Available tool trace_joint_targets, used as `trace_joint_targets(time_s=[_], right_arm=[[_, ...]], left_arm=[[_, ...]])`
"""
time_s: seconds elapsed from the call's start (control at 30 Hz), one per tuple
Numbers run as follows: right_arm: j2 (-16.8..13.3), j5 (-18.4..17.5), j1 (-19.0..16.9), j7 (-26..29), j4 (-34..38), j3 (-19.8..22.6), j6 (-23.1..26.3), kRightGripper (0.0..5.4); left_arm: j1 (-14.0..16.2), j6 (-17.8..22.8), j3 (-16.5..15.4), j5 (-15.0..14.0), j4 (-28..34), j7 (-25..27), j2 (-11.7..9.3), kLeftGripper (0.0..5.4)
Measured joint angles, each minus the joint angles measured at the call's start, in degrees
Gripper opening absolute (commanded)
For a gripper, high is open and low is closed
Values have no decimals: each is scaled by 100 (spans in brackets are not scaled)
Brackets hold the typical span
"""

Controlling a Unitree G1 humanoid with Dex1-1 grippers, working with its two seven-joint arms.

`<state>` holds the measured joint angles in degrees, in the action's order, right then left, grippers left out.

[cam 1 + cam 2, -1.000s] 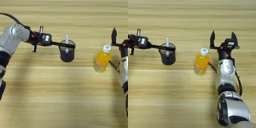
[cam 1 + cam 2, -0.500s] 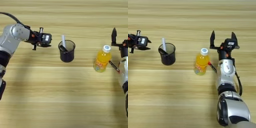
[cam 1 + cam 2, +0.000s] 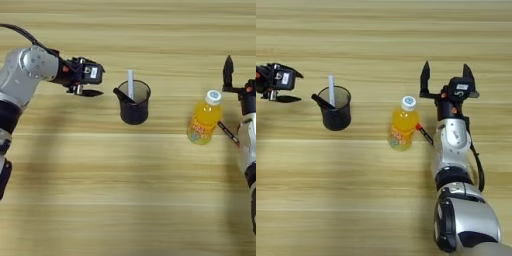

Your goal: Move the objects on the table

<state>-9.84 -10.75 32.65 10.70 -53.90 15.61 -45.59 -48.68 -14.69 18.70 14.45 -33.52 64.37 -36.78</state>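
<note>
A black cup (image 3: 134, 109) stands on the table (image 3: 125, 200) left of centre. The all-black marker (image 3: 121, 95) leans inside it toward the left rim, next to an upright white stick (image 3: 130, 84). My left gripper (image 3: 95, 80) hovers left of the cup, apart from it, open and empty. The thin black pen with a red cap (image 3: 424, 134) lies on the table between an orange bottle (image 3: 403, 125) and my right forearm. My right gripper (image 3: 446, 80) points away from me behind the pen, open with nothing in it.
The orange drink bottle with a white cap stands upright right of the cup. My right arm (image 3: 453, 150) runs down the right side of the table. Bare wood lies in front of the cup and bottle.
A second ago my left gripper held the black marker out over the cup. It has let go, and the marker now rests inside the cup. The right arm has not moved.
</note>
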Motion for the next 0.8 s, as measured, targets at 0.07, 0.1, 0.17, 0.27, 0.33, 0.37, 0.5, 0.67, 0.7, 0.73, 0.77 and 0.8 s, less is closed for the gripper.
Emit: trace_joint_targets(time_s=[0.07, 0.1, 0.17, 0.27, 0.33, 0.37, 0.5, 0.67, 0.7, 0.73, 0.77, 0.8], right_arm=[[0, 0, 0, 0, -1, 0, 0, 540], [0, 0, 0, 0, -1, 0, 0, 540], [-2, 0, 0, 0, -4, 2, 0, 540], [-6, -1, 0, 1, -9, 3, 1, 540], [-9, -2, 1, 2, -13, 5, 0, 540], [-9, -1, 1, 3, -16, 3, 0, 540], [-15, -1, 1, 8, -28, 3, 1, 540], [-24, -2, 1, 17, -30, 6, 0, 540], [-32, -10, 1, 22, -31, 8, 1, 540], [-38, -12, 1, 33, -31, 10, 1, 540], [-43, -14, 0, 45, -32, 11, 1, 540], [-48, -14, 1, 58, -35, 13, 0, 540]], left_arm=[[29, 68, -131, -204, 238, 7, -1, 365], [44, 78, -155, -239, 280, 8, -1, 374], [168, 133, -273, -394, 500, 7, -6, 388], [455, 291, -417, -631, 787, 5, -19, 422], [625, 409, -582, -865, 1053, 4, -41, 438], [737, 512, -705, -1057, 1236, 4, -45, 445], [1387, 838, -1066, -1689, 1979, -39, -41, 485], [2088, 1252, -1593, -2373, 2625, -487, 125, 537], [2273, 1334, -1728, -2538, 2756, -706, 286, 537], [2441, 1413, -1821, -2680, 2857, -898, 453, 537], [2560, 1433, -1866, -2754, 2913, -1077, 578, 537], [2655, 1428, -1917, -2806, 2968, -1291, 723, 537]])
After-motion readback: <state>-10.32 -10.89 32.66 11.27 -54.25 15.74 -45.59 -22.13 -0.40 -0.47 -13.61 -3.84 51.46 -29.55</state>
